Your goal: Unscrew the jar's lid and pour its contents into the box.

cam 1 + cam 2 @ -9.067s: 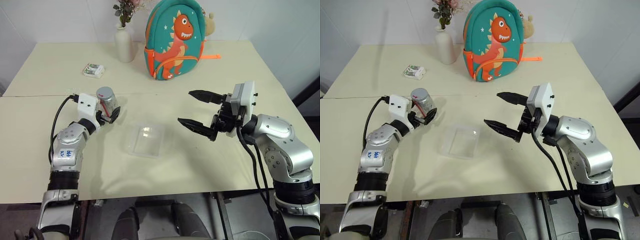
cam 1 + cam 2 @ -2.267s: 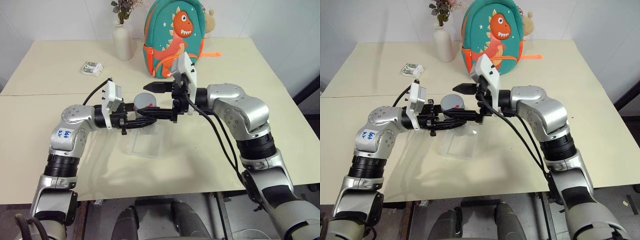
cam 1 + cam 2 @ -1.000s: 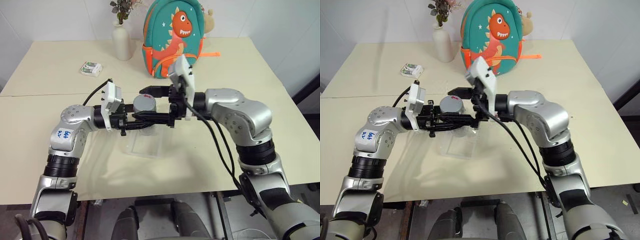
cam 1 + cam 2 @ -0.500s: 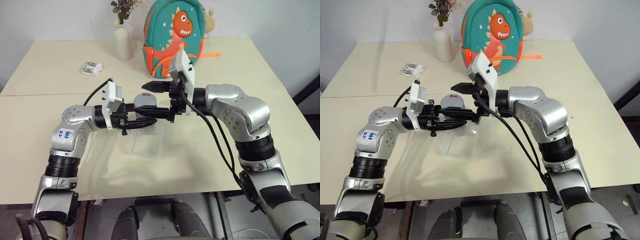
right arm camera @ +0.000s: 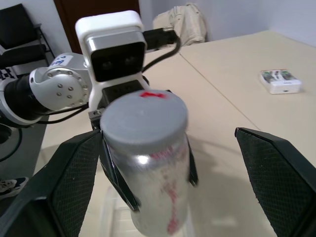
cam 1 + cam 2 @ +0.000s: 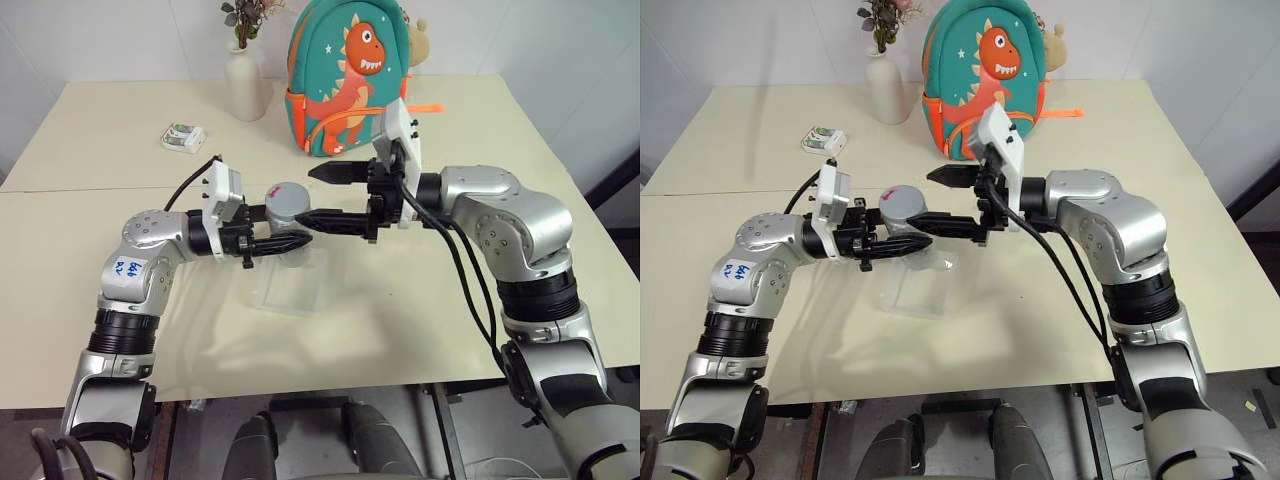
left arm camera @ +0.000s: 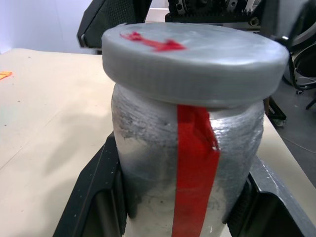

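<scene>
One jar [image 6: 291, 225] for you, lid [image 6: 286, 198] on and red-marked, pinched upright by your left gripper [image 6: 290, 240] above the box [image 6: 290, 288]. Your right gripper [image 6: 322, 196], fingers spread, sits just beside it. No legible writing.

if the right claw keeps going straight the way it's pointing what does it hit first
Most likely the jar, at about lid height. The open right claw points straight at it, with the left claw holding the jar just behind. Exact depth is hard to judge.
</scene>
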Available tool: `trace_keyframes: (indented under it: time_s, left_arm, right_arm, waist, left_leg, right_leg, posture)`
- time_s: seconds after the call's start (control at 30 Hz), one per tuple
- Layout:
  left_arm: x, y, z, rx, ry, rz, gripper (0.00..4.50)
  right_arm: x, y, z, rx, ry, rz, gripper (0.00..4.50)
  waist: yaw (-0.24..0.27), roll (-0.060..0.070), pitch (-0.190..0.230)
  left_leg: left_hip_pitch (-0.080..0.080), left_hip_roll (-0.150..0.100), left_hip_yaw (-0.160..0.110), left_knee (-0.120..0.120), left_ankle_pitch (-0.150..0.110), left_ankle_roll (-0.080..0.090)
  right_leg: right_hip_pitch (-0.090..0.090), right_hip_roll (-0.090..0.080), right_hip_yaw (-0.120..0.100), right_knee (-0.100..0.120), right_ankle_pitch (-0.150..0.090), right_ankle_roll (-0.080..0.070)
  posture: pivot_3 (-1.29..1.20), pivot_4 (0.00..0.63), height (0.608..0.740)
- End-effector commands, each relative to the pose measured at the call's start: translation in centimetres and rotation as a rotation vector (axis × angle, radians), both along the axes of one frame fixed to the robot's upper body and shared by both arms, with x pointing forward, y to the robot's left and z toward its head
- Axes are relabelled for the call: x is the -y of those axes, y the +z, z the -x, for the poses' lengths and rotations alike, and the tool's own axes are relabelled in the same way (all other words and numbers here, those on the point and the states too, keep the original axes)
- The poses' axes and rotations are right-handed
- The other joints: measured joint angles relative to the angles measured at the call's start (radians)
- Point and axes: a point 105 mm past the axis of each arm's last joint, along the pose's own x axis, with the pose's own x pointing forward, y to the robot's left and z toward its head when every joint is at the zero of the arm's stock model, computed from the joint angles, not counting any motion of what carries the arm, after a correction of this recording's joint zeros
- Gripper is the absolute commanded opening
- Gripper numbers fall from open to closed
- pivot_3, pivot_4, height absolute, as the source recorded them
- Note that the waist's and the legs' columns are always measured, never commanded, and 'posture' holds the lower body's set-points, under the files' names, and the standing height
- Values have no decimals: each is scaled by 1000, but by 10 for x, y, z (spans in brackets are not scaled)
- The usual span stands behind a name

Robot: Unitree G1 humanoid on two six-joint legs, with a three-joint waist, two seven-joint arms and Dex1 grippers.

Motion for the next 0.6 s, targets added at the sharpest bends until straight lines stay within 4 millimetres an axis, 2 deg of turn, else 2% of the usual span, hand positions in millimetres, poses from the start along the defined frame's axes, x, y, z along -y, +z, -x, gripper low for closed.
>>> trace_keyframes:
  time_s: [0.03, 0.33, 0.6]
  left_arm:
    - [3, 7, 6, 42, -38, -3, 1994]
    - [2, 8, 6, 44, -40, -5, 1994]
    - [2, 8, 7, 44, -41, -4, 1994]
  right_arm:
    - [15, 11, -3, 33, -42, -38, 4483]
    - [9, 16, 19, 11, 94, -65, 4483]
    - [-7, 18, 20, 18, 135, -52, 4483]
  waist:
    - [1, 0, 0]
    - [-1, 0, 0]
    - [-3, 0, 0]
  left_leg:
    - [0, 0, 0, 0, 0, 0]
    - [0, 0, 0, 0, 0, 0]
    - [0, 0, 0, 0, 0, 0]
  right_leg:
    - [0, 0, 0, 0, 0, 0]
    - [0, 0, 0, 0, 0, 0]
    - [0, 0, 0, 0, 0, 0]
  posture:
    - [0, 150, 740]
    - [0, 150, 740]
    - [0, 150, 740]
